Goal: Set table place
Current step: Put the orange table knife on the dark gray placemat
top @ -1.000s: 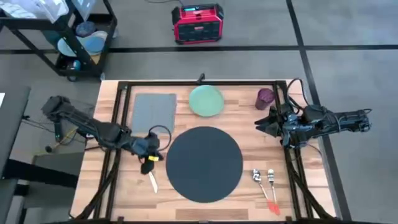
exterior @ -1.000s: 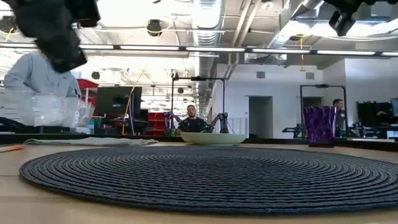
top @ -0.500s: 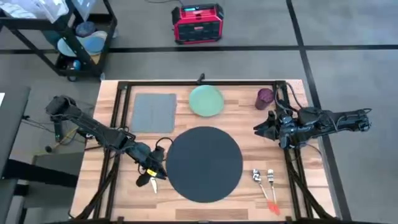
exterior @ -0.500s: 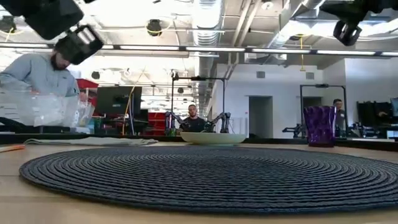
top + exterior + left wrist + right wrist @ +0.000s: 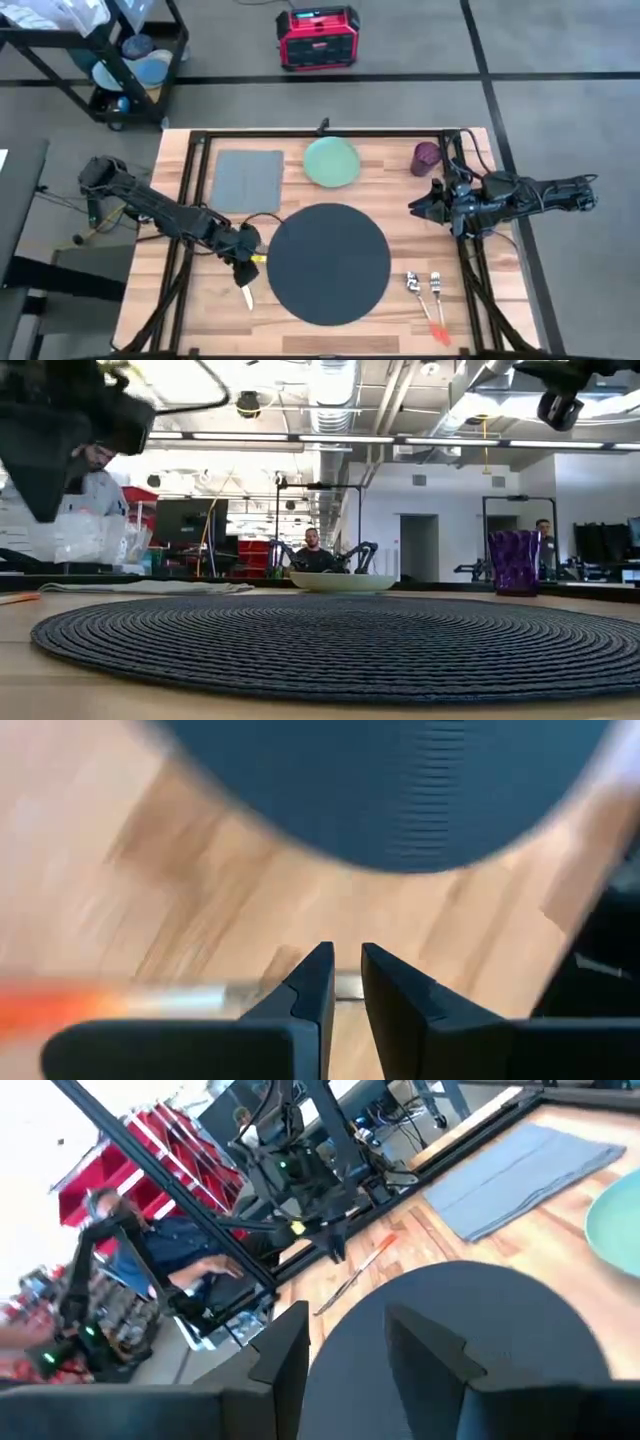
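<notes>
Placemat: the round black-grey placemat (image 5: 328, 263) is lying flat on the tabletop (image 5: 400, 210), a little toward the near edge of its middle; being a disc, it is showing no long axis and pointing no way. In the low view (image 5: 330, 640) it is filling the foreground.
Left tool: the left tool (image 5: 243, 262) is hanging just left of the placemat's left rim, over a knife (image 5: 246, 295) with an orange handle. In the left wrist view its fingers (image 5: 312, 990) are standing nearly together, a thin gap between them, with the knife's metal (image 5: 240, 992) crossing behind their tips; contact is not clear.
Knife: it is lying on bare wood left of the placemat, its long axis running roughly near-to-far.
Right tool: the right tool (image 5: 420, 203) is waiting right of the placemat, pointing left, its fingers (image 5: 285, 1350) spread apart and holding nothing.
Far side: a grey napkin (image 5: 246, 180), a pale green plate (image 5: 331, 162) and a purple cup (image 5: 426, 157) are sitting along the far part, apart from the placemat.
Near right: a fork and spoon (image 5: 424, 287) are lying between the placemat and the right frame.
Open room: bare wood is showing left of the placemat around the knife, and between the placemat and the right tool.
</notes>
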Controlling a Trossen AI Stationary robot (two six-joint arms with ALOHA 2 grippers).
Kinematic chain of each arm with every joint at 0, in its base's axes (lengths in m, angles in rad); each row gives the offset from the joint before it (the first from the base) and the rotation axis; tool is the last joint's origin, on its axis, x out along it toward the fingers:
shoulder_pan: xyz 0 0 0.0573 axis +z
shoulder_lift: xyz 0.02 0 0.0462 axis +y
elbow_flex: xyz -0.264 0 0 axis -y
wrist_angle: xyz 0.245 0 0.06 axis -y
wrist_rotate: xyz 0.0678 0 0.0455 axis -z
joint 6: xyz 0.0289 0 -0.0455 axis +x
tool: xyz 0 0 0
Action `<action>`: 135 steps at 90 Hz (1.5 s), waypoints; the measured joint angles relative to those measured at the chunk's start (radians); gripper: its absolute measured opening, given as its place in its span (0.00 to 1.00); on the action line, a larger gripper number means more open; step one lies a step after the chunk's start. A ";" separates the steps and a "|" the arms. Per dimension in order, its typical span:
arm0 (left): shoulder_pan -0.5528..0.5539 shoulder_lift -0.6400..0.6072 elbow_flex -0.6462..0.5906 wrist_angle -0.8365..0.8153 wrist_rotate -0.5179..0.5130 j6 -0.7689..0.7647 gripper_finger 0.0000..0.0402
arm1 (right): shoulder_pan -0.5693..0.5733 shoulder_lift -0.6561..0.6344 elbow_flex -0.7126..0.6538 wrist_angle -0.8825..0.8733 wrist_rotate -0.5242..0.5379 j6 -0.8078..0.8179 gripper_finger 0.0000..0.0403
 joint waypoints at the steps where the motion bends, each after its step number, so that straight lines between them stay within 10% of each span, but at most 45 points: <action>1: -0.005 0.000 0.000 -0.008 -0.014 -0.022 0.09 | 0.000 0.000 0.000 -0.001 -0.001 0.001 0.29; 21: -0.063 0.020 0.000 -0.146 -0.335 -0.772 0.08 | 0.001 -0.002 0.000 -0.101 -0.090 -0.006 0.29; 34: -0.067 0.069 0.000 -0.103 -0.358 -0.996 0.07 | 0.001 -0.002 0.000 -0.178 -0.164 -0.067 0.29; 57: -0.059 0.172 0.000 0.196 -0.069 -0.992 0.13 | 0.001 -0.002 0.000 -0.185 -0.309 -0.148 0.29; 81: -0.056 0.186 0.000 0.207 -0.067 -0.987 0.24 | 0.001 -0.002 0.000 -0.221 -0.368 -0.149 0.31; 107: -0.051 0.185 0.000 0.197 -0.138 -0.485 0.22 | -0.021 -0.001 0.000 -0.202 -0.359 -0.216 0.32; 135: -0.044 0.185 0.000 0.052 -0.098 -0.858 0.24 | -0.040 -0.001 0.000 -0.178 -0.358 -0.172 0.32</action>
